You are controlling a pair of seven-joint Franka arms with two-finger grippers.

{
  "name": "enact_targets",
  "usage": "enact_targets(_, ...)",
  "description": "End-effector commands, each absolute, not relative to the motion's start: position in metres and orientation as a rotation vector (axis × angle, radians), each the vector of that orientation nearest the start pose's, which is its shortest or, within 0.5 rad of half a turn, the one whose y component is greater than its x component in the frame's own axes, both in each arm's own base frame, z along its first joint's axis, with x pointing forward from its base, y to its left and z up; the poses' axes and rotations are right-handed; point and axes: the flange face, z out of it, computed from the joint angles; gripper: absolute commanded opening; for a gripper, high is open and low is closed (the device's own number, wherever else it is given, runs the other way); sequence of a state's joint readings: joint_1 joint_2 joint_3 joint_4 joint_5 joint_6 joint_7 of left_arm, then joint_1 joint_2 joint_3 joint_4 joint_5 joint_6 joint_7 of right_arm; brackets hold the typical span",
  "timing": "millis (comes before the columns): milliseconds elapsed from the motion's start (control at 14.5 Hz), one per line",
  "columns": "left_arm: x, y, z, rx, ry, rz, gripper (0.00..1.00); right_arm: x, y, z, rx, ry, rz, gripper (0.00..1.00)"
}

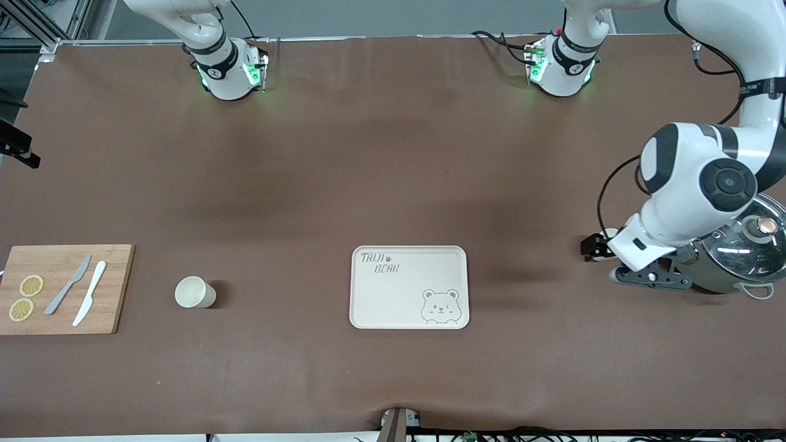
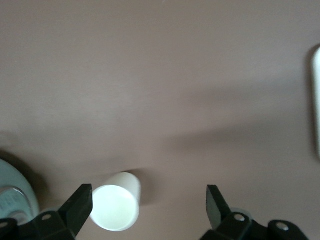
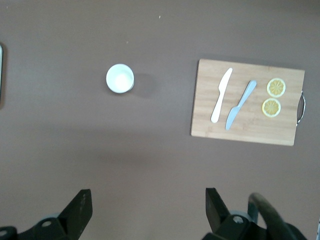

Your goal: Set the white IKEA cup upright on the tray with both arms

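Observation:
A white cup [image 2: 117,207] stands upright on the table well below the open fingers of my left gripper [image 2: 150,200]. In the front view my left gripper [image 1: 651,277] hangs well above the table near a pot and hides that cup. A second whitish cup [image 1: 195,292] stands upright between the cutting board and the cream bear tray [image 1: 362,288]; it also shows in the right wrist view [image 3: 120,78]. My right gripper [image 3: 148,200] is open and empty, high over bare table, and out of the front view.
A steel pot with a glass lid [image 1: 746,245] stands at the left arm's end, near the left hand in the front view. A wooden cutting board [image 1: 116,288] with two knives and lemon slices lies at the right arm's end. The tray's rim shows in the left wrist view [image 2: 316,100].

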State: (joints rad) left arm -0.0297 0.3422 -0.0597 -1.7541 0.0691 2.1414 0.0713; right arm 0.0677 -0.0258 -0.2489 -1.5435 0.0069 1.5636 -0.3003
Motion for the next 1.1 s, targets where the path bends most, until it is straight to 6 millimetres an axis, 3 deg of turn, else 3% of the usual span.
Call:
enact_targets(0, 0.647, -0.018, 0.372, -3.078, 0.365, -0.093, 1.00, 0.521, -0.099, 0.681, -3.137, -0.197, -0.042, 1.00)
enact_targets(207, 0.645, 0.005, 0.346, -3.075, 0.394, -0.110, 1.00, 0.518, -0.094, 0.677, -3.125, -0.211, 0.030, 1.00)
enact_targets(483, 0.624, 0.029, 0.307, -3.063, 0.415, -0.193, 1.00, 0.521, -0.093, 0.672, -3.123, -0.213, 0.044, 1.00)
enact_targets(690, 0.617, 0.038, 0.302, -3.063, 0.426, -0.173, 1.00, 0.536, -0.076, 0.649, -3.118, -0.260, 0.111, 1.00)
enact_targets(1034, 0.600, 0.054, 0.296, -3.078, 0.386, -0.145, 1.00, 0.572, -0.025, 0.604, -3.132, -0.379, 0.202, 1.00)
